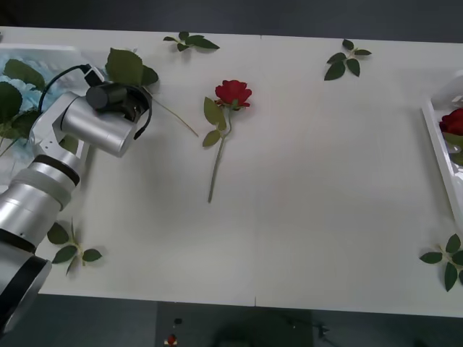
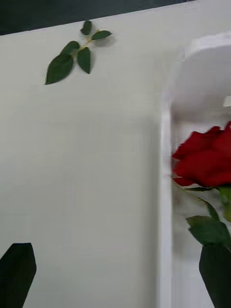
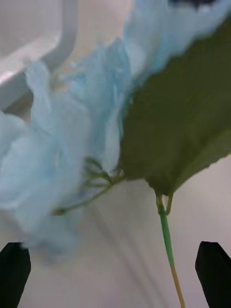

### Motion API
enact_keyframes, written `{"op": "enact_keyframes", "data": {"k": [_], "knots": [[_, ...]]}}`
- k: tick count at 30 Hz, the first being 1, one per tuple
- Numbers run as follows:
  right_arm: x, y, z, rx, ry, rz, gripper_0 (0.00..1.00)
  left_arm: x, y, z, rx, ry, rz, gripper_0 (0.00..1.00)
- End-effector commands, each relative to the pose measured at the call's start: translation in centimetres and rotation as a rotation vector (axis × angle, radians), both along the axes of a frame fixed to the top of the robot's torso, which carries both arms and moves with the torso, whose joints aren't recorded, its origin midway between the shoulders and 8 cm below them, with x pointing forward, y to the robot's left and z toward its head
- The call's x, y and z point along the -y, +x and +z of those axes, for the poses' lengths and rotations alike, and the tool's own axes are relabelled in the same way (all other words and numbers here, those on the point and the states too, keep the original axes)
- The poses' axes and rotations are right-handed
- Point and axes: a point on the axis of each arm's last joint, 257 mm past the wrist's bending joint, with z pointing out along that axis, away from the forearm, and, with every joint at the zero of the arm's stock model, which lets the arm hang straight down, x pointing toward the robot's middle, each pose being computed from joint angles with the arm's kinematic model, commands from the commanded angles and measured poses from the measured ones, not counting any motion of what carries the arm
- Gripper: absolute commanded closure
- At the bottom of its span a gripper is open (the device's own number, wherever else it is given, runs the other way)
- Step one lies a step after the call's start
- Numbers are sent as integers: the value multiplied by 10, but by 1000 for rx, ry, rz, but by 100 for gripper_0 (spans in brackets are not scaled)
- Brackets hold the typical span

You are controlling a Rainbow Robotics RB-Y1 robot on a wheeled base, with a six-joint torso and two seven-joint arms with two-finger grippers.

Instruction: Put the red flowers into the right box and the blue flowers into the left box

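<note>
At table centre: red rose (image 1: 232,93), thin green stem.

Flowers and trays on the white table

One small red artificial rose (image 1: 232,93) lies mid-table, its thin green stem running toward the near edge. Another red rose (image 2: 206,158) rests inside the shallow white plastic tray (image 1: 438,155) at the right edge. Pale sky-blue petal clusters (image 3: 72,144) with large green leaves lie in the translucent white tray (image 1: 43,50) at far left.
</note>
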Motion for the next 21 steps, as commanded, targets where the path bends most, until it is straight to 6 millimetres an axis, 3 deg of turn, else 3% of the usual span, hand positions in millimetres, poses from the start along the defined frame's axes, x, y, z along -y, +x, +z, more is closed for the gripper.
{"op": "enact_keyframes", "data": {"k": [1,10,14,21], "knots": [[-43,10,13,56,3,79,0,19,5,13,19,27,-62,0],[-95,10,18,97,20,175,0,61,6,16,22,33,-123,0],[-113,8,22,106,27,214,0,62,14,16,16,95,-114,1],[-129,5,23,118,27,252,0,58,21,5,14,131,-114,35]]}}
